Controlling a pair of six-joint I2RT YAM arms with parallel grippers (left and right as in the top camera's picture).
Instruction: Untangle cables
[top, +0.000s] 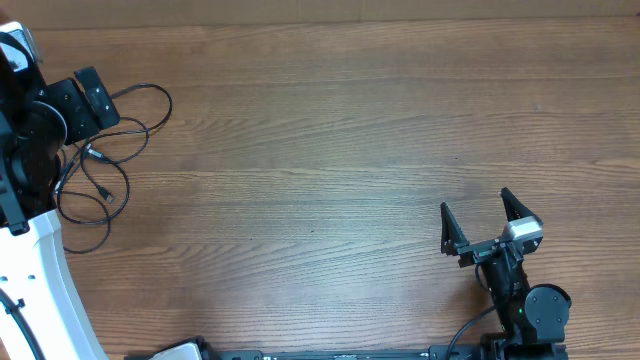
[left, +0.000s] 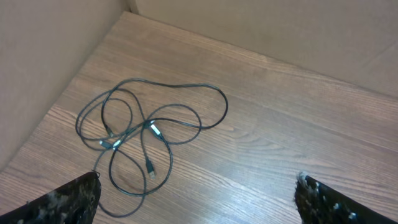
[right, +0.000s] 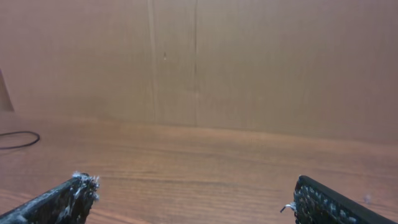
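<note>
The cables (top: 95, 155) are thin black cords with small silvery plug ends, lying tangled in overlapping loops on the wooden table at the far left. In the left wrist view the tangle (left: 149, 126) lies ahead and to the left of my fingers. My left gripper (top: 85, 108) (left: 198, 186) is open and empty, hovering over the upper edge of the tangle. My right gripper (top: 474, 202) (right: 196, 186) is open and empty at the front right, far from the cords. One loop's end (right: 37, 138) shows at the left edge of the right wrist view.
The wooden table (top: 330, 150) stretches between the two arms. Brown cardboard walls (right: 199, 62) stand along the far edges. The white left arm base (top: 40, 270) fills the lower left corner.
</note>
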